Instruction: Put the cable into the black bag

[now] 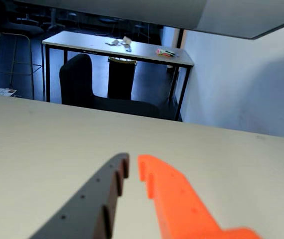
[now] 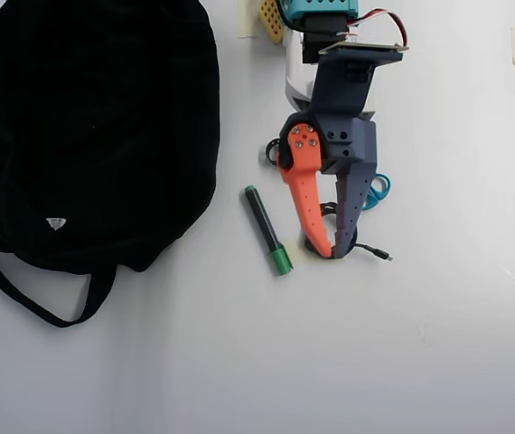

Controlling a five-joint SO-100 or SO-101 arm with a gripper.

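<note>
In the overhead view the black bag (image 2: 95, 117) lies flat at the left, its strap curling toward the bottom. The cable (image 2: 370, 250) lies on the white table mostly under my gripper (image 2: 332, 251); only its loose plug end and a bit of loop between the fingers show. The orange and dark grey fingers point down the picture, with their tips almost together. In the wrist view my gripper (image 1: 133, 167) has only a thin slit between its tips and nothing in it. That view shows neither cable nor bag.
A black marker with a green cap (image 2: 266, 231) lies between bag and gripper. Blue scissors (image 2: 379, 190) peek out right of the arm, and a small black ring (image 2: 271, 152) left of it. The wrist view looks over the table edge (image 1: 132, 117) into a room.
</note>
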